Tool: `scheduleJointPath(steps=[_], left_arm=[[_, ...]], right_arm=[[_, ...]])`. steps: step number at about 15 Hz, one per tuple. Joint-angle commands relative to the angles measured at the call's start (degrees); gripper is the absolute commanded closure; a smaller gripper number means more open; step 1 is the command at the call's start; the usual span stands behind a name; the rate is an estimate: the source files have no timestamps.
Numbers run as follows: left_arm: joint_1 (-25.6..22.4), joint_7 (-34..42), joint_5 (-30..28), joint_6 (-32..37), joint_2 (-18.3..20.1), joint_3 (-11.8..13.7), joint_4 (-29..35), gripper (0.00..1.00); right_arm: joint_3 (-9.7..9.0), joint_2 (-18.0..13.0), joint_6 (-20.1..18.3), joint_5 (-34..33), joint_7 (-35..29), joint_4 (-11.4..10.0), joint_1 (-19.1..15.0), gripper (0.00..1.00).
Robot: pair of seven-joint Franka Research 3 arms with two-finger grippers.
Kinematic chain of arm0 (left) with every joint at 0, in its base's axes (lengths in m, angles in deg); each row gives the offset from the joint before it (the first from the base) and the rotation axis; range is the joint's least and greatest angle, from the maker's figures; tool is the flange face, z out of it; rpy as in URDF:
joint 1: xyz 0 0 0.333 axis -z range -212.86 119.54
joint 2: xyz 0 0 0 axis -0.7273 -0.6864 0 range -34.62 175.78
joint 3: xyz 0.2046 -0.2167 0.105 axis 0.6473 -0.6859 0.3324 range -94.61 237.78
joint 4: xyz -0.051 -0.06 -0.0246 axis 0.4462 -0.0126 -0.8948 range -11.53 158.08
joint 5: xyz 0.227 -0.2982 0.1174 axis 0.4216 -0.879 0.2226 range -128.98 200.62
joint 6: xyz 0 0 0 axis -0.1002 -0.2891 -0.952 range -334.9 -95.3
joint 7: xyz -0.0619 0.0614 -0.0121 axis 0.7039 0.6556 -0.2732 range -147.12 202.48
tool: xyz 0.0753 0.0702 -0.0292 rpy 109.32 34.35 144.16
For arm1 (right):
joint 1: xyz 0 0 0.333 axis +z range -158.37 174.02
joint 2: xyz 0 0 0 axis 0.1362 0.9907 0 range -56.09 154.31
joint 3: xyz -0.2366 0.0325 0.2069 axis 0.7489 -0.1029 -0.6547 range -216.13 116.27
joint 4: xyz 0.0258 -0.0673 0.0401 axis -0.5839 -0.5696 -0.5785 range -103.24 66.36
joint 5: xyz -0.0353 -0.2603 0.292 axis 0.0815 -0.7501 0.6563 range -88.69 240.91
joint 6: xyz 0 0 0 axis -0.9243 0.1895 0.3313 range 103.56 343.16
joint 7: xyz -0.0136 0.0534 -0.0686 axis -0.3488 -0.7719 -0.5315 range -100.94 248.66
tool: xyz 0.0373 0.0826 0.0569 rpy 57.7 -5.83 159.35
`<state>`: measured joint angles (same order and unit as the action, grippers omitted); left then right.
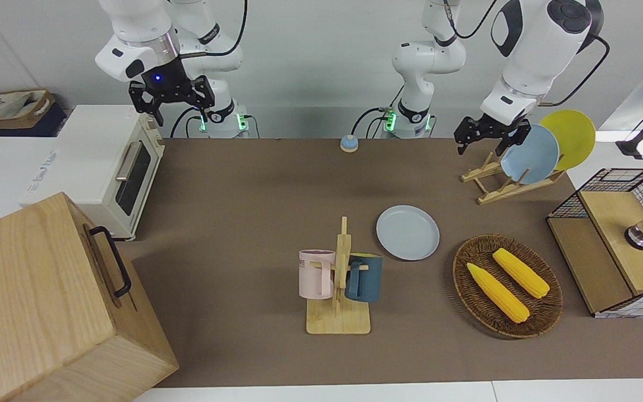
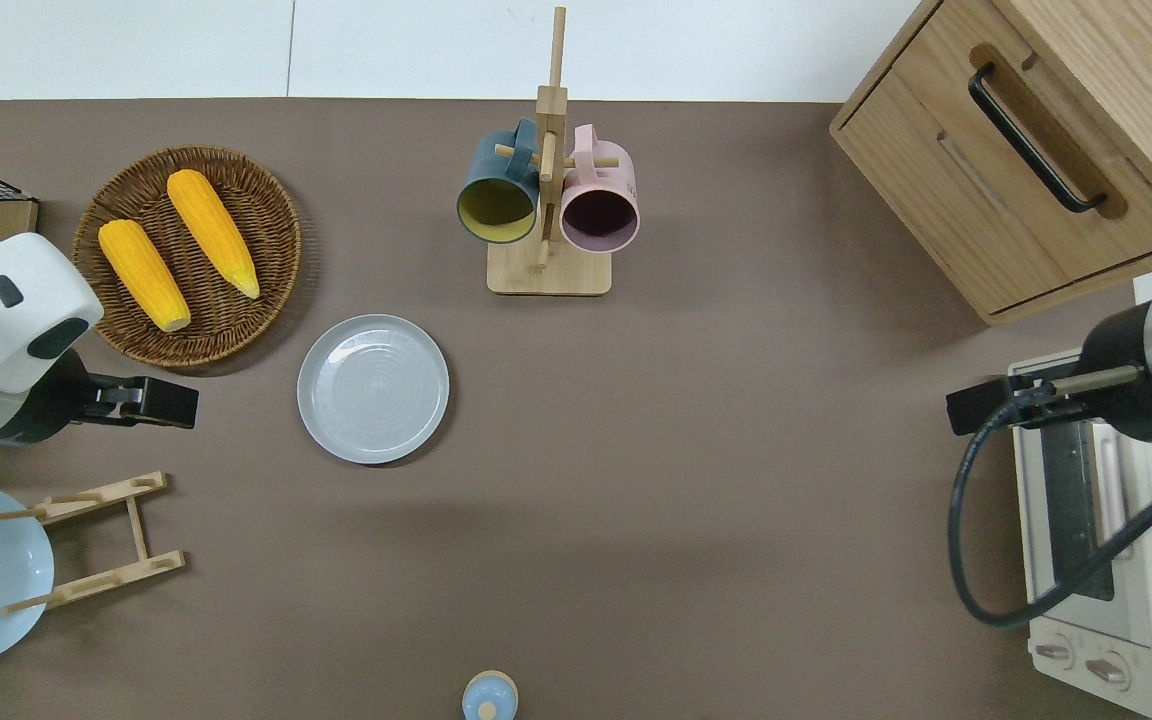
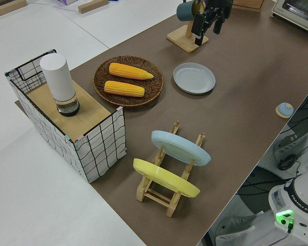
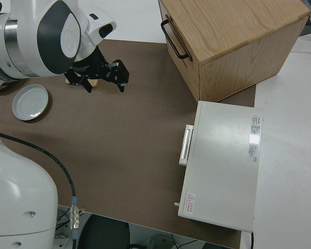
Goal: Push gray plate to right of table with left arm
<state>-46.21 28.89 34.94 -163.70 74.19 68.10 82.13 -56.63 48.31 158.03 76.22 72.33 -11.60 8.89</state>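
Gray plate [image 2: 373, 388] flat mid-table [image 2: 696, 500], left tool [image 2: 164, 402] airborne beside it

**Open tabletop between left gripper and plate**

The black two-finger left gripper [image 2: 168, 402] hangs over bare brown table [image 2: 636, 500], with open tabletop between it and the round pale grey plate [image 2: 373, 388]. The round wicker basket holding two yellow corn cobs [image 2: 188, 255] and the wooden dish rack [image 2: 101, 540] flank it; the wooden mug rack [image 2: 548, 190] stands past the plate.
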Motion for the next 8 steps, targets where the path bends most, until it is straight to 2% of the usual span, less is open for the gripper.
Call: scheduleJointPath(steps=[1,8], left_arm=[[0.5,0.7,0.0,0.4,0.1,0.6,0.2,0.0],[0.2,-0.6,0.1,0.6,0.0,0.6,0.6,0.0]], right_arm=[[-0.77,-0.2,-0.8,0.6,-0.1,0.5,-1.2,0.017],[-0.86,-0.2,-0.8,0.6,-0.1,0.5,-1.2,0.017]])
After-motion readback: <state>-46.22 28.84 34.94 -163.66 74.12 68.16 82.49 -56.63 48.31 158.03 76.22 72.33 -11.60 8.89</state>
